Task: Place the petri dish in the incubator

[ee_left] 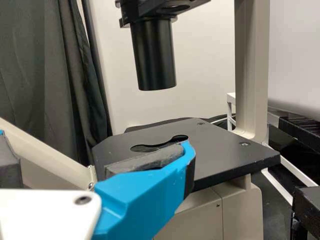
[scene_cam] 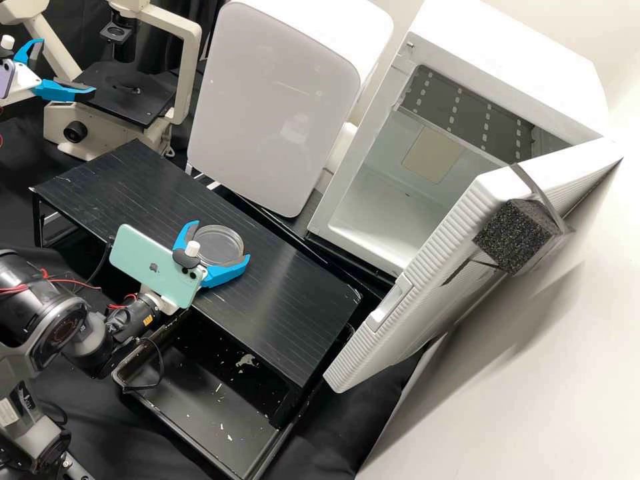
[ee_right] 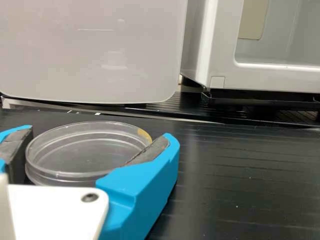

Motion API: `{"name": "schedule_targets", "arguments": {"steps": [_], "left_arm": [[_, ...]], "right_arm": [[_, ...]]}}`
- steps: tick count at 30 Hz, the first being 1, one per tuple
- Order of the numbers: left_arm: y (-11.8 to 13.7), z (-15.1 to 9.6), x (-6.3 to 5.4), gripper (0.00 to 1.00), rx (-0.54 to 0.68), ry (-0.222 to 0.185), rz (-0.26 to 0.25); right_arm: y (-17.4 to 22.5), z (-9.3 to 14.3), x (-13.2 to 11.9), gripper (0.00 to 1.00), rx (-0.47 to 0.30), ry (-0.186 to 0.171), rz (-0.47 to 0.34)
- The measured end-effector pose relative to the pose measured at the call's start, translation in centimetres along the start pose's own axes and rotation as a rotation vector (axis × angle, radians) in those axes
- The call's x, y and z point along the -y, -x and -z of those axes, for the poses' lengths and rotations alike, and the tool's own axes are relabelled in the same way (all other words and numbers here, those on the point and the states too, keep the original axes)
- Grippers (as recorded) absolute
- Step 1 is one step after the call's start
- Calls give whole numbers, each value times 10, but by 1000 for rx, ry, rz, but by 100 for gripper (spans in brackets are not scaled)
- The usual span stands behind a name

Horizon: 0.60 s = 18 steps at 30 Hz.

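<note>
Likely at grasp step: clasping petri dish (scene_cam: 221,241) between long edges of surface (scene_cam: 287,293) with part-open fingers (ee_right: 145,187) of right gripper (ee_right: 101,134); holding nothing in left gripper (scene_cam: 67,66), spread wide. Next: open right gripper, dish still on surface.

A cream microscope (scene_cam: 190,73) with a black stage (scene_cam: 147,110) stands near a pale, rounded cabinet (scene_cam: 273,113), dark cloth (ee_left: 45,60) hanging behind the microscope.

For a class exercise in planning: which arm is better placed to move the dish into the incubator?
The right, probably: its gripper is around the petri dish, nearer the open incubator; the left gripper is by the microscope.
</note>
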Motion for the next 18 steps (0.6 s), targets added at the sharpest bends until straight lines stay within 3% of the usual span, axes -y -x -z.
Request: {"name": "schedule_targets", "arguments": {"steps": [13,18], "left_arm": [[0,0,0,100,0,0,0],[0,0,0,100,0,0,0]], "right_arm": [[0,-4,-3,0,-6,-4,12],[-3,-16,-23,0,-1,-20,-29]]}}
